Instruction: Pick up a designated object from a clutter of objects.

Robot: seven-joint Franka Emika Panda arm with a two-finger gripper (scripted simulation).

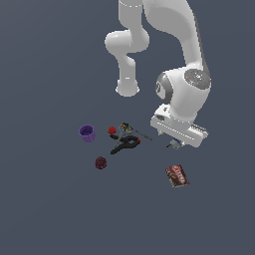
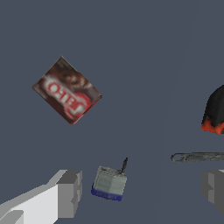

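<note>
The robot's jaws are standing released on both sides of the tiny light-grey block with a blue edge (image 2: pixel 109 183), lying near the red-brown flat box (image 2: pixel 67 90); they should be descending centred before clenching.

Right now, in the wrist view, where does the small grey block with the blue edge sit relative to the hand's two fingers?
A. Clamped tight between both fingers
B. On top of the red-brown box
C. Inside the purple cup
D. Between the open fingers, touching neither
D: the small grey block lies on the floor in the gap of the open hand, with clear space to each of the fingers.
</note>
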